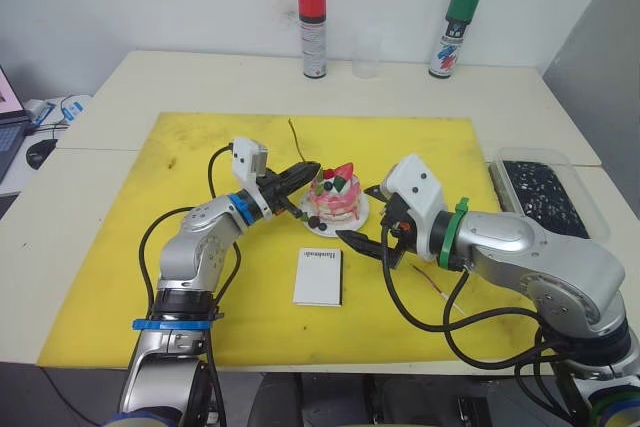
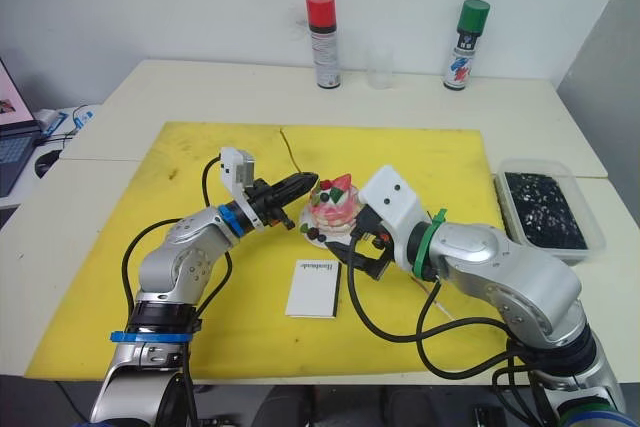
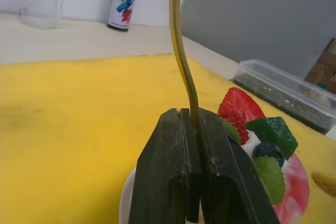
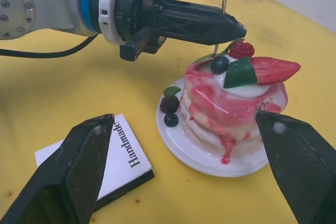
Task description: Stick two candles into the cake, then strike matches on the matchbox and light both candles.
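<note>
A yellow mat (image 1: pixel 200 277) is spread over the table (image 1: pixel 90 247), and all of the task's things are laid on it. The right gripper (image 1: pixel 372 219) is held wide apart, empty, with the cake (image 4: pixel 236 100) on its white plate (image 4: pixel 210 158) sitting just ahead between the spread fingers (image 4: pixel 79 166). The left gripper (image 4: pixel 231 26) is clamped tight on a candle (image 3: pixel 181 51), which is gripped at its lower end and is seen rising up from the closed fingertips, directly over the far left edge of the cake's top. The matchbox (image 1: pixel 318 275) is laid flat just beside the plate, near one finger of the right gripper. A thin pale stick (image 1: pixel 440 288) is seen on the mat under the right forearm; what it is cannot be told.
</note>
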You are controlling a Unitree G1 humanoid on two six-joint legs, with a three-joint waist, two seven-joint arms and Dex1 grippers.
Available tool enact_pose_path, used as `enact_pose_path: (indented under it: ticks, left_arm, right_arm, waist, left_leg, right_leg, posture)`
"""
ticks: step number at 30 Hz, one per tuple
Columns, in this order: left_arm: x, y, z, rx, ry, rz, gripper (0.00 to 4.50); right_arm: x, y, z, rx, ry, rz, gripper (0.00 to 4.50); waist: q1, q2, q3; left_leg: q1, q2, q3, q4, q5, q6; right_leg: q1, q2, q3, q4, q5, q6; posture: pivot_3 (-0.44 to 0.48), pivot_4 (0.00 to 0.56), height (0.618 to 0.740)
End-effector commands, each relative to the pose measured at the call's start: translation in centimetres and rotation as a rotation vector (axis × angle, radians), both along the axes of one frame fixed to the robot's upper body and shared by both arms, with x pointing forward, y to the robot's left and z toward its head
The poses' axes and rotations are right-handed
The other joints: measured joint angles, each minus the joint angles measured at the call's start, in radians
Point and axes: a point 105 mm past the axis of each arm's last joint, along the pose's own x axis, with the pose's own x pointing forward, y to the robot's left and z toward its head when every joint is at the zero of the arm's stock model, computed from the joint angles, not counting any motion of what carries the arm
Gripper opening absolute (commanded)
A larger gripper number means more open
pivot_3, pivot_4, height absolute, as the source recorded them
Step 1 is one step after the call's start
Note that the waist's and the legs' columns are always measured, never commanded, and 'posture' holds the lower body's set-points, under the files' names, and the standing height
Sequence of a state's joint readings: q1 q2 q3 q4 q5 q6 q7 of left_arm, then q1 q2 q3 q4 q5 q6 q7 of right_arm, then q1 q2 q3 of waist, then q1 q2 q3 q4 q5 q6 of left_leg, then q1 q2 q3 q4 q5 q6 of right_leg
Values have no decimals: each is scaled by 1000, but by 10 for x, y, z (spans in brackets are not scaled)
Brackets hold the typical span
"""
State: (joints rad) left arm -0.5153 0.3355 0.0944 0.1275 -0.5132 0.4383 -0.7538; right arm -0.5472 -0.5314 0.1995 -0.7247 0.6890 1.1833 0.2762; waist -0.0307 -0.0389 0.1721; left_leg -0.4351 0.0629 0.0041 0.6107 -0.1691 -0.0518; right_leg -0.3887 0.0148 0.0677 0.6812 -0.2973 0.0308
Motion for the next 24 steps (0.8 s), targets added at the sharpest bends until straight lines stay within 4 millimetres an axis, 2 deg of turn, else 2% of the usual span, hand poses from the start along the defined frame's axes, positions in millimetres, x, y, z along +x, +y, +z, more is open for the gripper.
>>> enact_pose_path:
  ticks: [1,7,11,18,24]
  left_arm:
    - [-5,-2,17,-3,-51,-18,0]
    - [-10,-9,2,24,-36,-26,0]
    - [-6,-5,16,-37,-35,-14,0]
    - [-1,9,44,-5,-134,36,0]
    - [-10,-1,32,30,-124,-20,0]
  right_arm:
    - [-5,3,10,24,-57,19,4462]
    - [-6,4,9,25,-57,23,4462]
    - [-6,4,9,24,-55,23,4462]
    - [-7,4,8,24,-55,21,4462]
    - [-7,6,7,26,-55,26,4462]
  waist:
    - [0,0,0]
    - [0,0,0]
    - [0,0,0]
    - [0,0,0]
    - [-1,0,0]
  left_leg:
    - [0,0,0,0,0,0]
    - [0,0,0,0,0,0]
    - [0,0,0,0,0,0]
    - [0,0,0,0,0,0]
    - [0,0,1,0,0,0]
  right_leg:
    - [0,0,0,0,0,0]
    - [0,0,0,0,0,0]
    - [0,0,0,0,0,0]
    - [0,0,0,0,0,0]
    - [0,0,1,-1,0,0]
  posture:
    - [0,150,740]
    - [0,150,740]
    - [0,150,740]
    - [0,150,740]
    - [0,150,740]
